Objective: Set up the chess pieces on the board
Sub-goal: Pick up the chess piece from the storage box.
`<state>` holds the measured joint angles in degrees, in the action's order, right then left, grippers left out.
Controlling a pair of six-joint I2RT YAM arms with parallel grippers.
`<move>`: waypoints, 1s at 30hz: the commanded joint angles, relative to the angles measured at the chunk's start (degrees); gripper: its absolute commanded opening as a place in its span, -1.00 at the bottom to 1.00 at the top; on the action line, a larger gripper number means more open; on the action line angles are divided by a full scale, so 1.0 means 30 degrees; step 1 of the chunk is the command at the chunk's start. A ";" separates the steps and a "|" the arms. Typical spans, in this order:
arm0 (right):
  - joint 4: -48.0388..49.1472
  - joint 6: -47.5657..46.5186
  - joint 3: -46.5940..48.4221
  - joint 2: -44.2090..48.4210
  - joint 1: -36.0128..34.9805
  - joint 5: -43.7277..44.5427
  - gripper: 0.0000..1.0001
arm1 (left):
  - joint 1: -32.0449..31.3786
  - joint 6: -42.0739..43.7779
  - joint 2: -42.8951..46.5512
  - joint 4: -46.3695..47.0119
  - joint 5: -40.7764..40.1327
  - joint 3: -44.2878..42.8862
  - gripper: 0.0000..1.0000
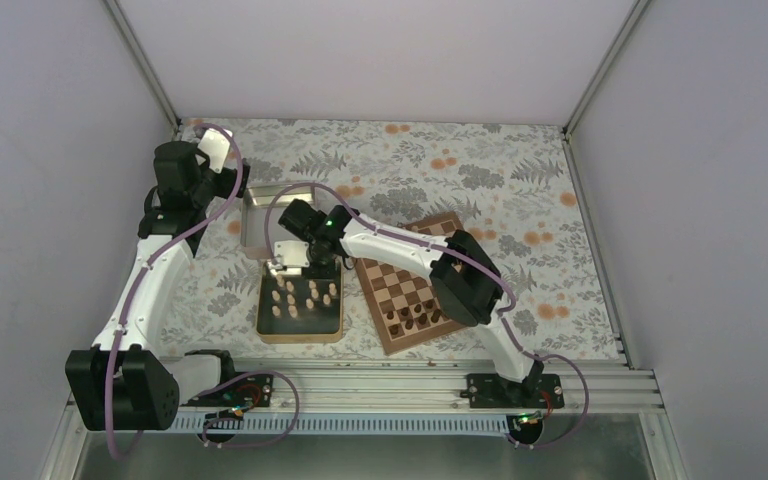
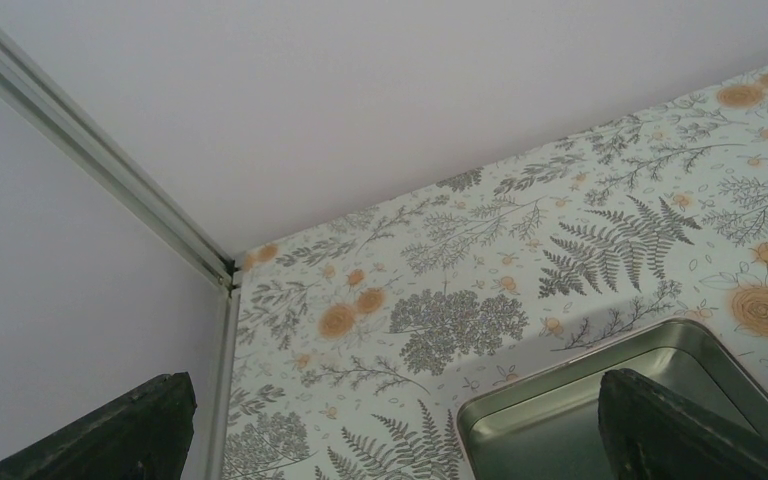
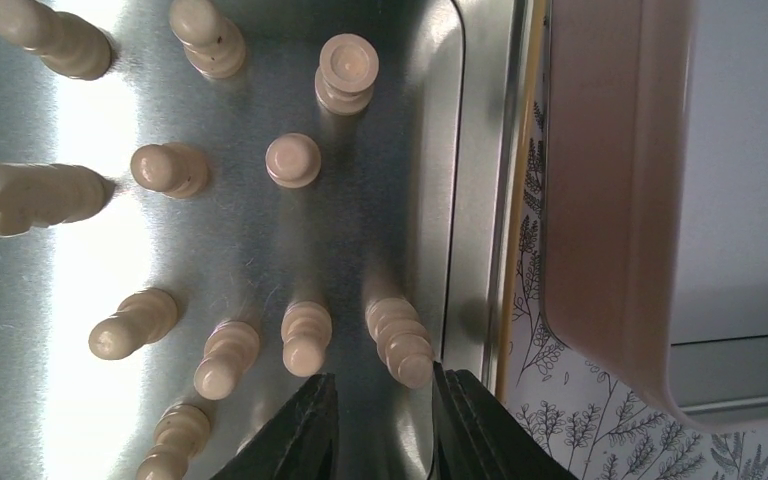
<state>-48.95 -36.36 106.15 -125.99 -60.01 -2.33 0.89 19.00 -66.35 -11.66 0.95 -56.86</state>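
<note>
Right gripper (image 3: 385,388) over chess pieces (image 3: 293,160) in a metal tin (image 3: 472,150)
Its jaws stand narrowly apart, empty, at lower centre; left gripper (image 2: 395,390) gapes wide, holding nothing.

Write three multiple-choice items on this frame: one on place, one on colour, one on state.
1. Where do the pale chess pieces stand? A on the board; B in a metal tin; C on a shelf.
2. What colour are the chessmen on the board? A dark brown; B red; C white.
3. How are the left jaws? A shut on a piece; B open, empty; C shut on a tin.
Answers: 1 B, they stand on the tin's shiny floor; 2 A, dark dots fill the board's near rows; 3 B, the fingers stand far apart with nothing between.
</note>
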 commanded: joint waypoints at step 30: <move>0.0994 -0.0139 -0.0029 -0.0663 -0.0972 0.1659 -0.48 | 0.0112 -0.0153 0.0254 0.0390 0.0445 0.0050 1.00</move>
<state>-47.20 -36.53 106.24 -128.25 -62.26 1.76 0.91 19.00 -66.35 -11.64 1.61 -56.86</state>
